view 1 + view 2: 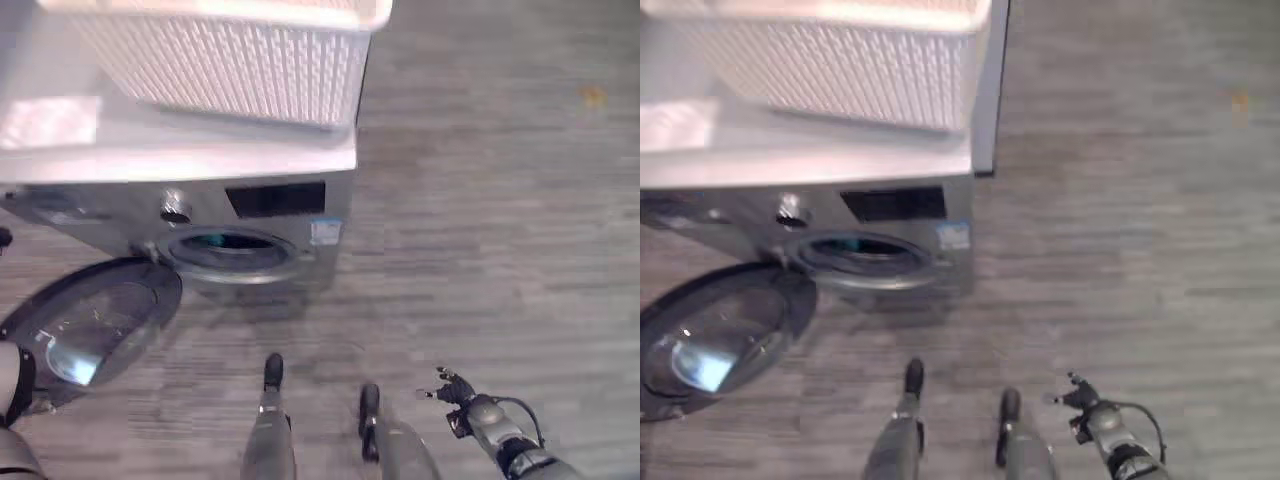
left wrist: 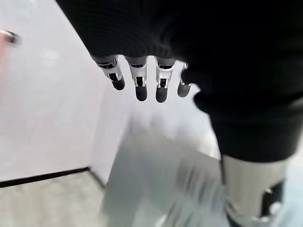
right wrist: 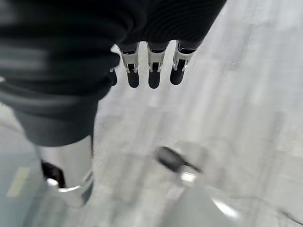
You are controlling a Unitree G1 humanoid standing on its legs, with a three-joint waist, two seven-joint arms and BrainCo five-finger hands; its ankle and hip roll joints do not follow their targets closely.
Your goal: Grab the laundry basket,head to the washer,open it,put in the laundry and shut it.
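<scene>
White laundry basket [image 1: 230,60] atop washer [image 1: 180,160]; washer door [image 1: 95,320] open; right hand [image 1: 470,410] low.

Left and right eye views: head-mounted, looking steeply down from above onto the silver front-loading washer [image 1: 240,215] and the grey wood-plank floor [image 1: 500,200] beside it. Both share the washer, its open round glass door [image 1: 715,340] and the white woven plastic basket [image 1: 230,60] on top. Wrist views: very close, along each hand's fingers [image 2: 140,85] [image 3: 154,71], the left toward the white wall, the right toward the floor.
</scene>
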